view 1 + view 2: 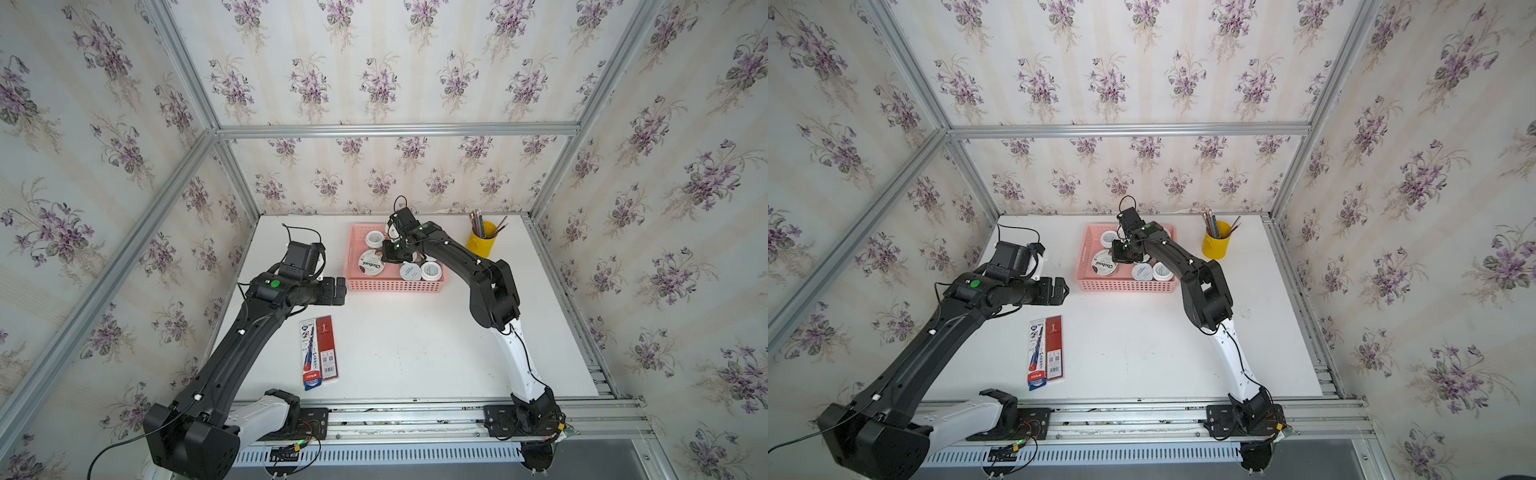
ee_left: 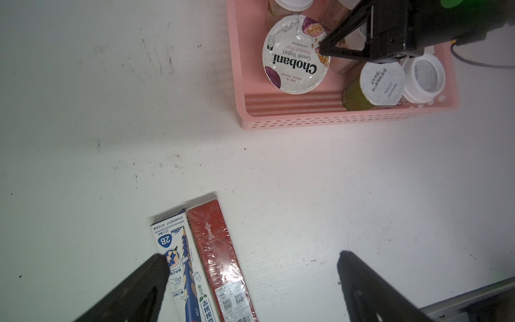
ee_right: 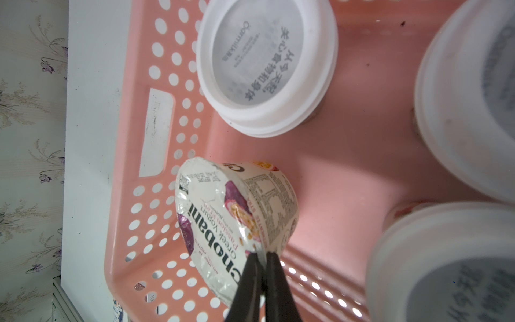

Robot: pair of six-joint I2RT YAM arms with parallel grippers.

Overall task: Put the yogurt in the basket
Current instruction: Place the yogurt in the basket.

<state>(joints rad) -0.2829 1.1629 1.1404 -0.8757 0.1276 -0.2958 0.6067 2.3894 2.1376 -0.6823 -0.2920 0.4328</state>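
The pink basket point(image 1: 395, 286) point(image 1: 1125, 286) stands at the back of the table. Inside it, the wide "Chobani" yogurt point(image 1: 370, 264) point(image 3: 223, 217) is tilted, its foil lid turned toward a lattice side wall. My right gripper point(image 3: 262, 255) point(image 1: 384, 252) is shut on the rim of that cup, reaching down into the basket. Several small white-lidded yogurt cups point(image 1: 374, 238) point(image 1: 410, 272) point(image 3: 264, 64) stand around it in the basket point(image 3: 133, 139). My left gripper point(image 2: 252, 258) point(image 1: 341, 291) hangs open and empty over the table, left of the basket point(image 2: 320, 120).
A yellow pencil cup point(image 1: 482, 241) stands at the back right. A blue pencil box point(image 2: 178, 264) and a red box point(image 2: 220, 251) lie side by side at the front left point(image 1: 319, 353), just below my left gripper. Metal rails run along the table's edges.
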